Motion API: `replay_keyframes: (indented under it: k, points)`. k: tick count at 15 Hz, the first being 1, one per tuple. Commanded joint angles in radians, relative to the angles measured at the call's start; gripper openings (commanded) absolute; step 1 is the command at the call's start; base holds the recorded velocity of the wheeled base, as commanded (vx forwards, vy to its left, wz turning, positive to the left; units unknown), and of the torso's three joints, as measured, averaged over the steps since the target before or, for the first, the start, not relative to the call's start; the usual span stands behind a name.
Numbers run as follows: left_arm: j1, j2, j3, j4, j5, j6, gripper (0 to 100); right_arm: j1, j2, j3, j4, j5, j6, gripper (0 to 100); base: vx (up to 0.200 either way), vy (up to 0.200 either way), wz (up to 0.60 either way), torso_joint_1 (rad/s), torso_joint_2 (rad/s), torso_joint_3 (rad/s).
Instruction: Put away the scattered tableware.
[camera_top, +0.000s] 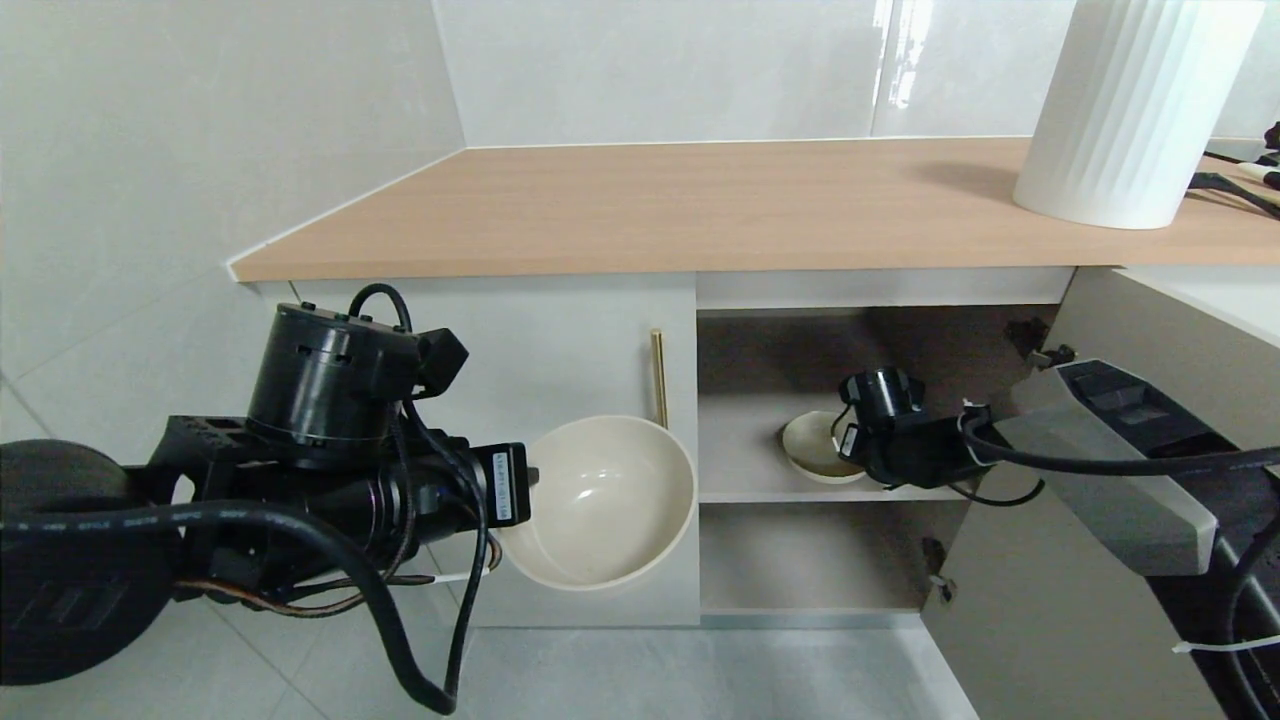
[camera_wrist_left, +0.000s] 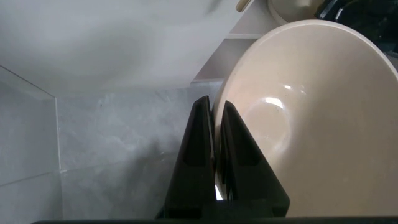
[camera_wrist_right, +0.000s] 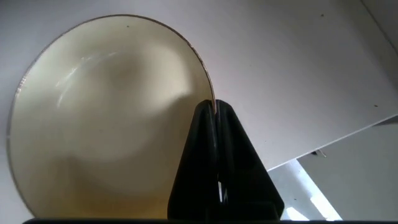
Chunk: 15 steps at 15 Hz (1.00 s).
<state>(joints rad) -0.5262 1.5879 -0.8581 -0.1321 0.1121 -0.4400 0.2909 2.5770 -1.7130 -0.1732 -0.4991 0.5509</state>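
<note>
left gripper (camera_top: 532, 478), jaws pinched on the rim of a large cream bowl (camera_top: 610, 505), is holding it tilted before the closed cabinet door (camera_top: 580, 340); right gripper (camera_top: 852, 447) is clamping the rim of a smaller bowl (camera_top: 812, 445) at the upper shelf (camera_top: 745, 458) (contact unclear).

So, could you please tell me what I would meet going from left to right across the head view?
Left gripper → large bowl → small bowl → right gripper → white vase.
</note>
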Motion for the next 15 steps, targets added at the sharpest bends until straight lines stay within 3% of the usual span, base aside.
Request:
replay_keyframes:
  k: [1,4,5,8,9,11,13,15]
  points:
    - [0.000,0.003,-0.001,0.000,0.000,0.000,0,-0.001,0.008,-0.007,0.000,-0.002,0.001,0,0.000,0.000,0.00,0.000,0.00,0.000]
    - [0.000,0.004,-0.001,0.000,0.000,0.000,0,0.001,0.006,-0.007,-0.003,-0.004,0.004,0,0.000,0.000,0.00,0.000,0.00,0.000]
    - [0.000,0.006,-0.001,0.000,0.000,0.000,0,0.001,0.002,-0.007,-0.003,-0.004,0.006,100,0.000,0.000,0.00,0.000,0.00,0.000]
    - [-0.002,0.029,-0.006,-0.006,0.000,0.003,0,0.005,-0.040,0.009,0.000,-0.013,0.041,100,0.000,0.000,0.00,0.000,0.00,0.000]
    - [-0.017,0.057,-0.016,-0.053,0.001,0.009,0,0.010,-0.092,0.067,-0.003,-0.016,0.043,100,0.000,0.000,0.00,0.000,0.00,0.000]
    - [-0.046,0.093,-0.036,-0.098,0.006,0.046,0,0.037,-0.219,0.196,-0.002,-0.006,0.041,100,0.000,0.000,0.00,0.000,0.00,0.000]
    - [-0.058,0.113,-0.033,-0.098,0.006,0.047,0,0.080,-0.353,0.326,0.001,0.062,0.023,100,0.000,0.000,0.00,0.000,0.00,0.000]
    - [-0.113,0.158,-0.022,-0.098,0.008,0.089,0,0.166,-0.581,0.538,0.001,0.195,-0.066,100,0.000,0.000,0.00,0.000,0.00,0.000]
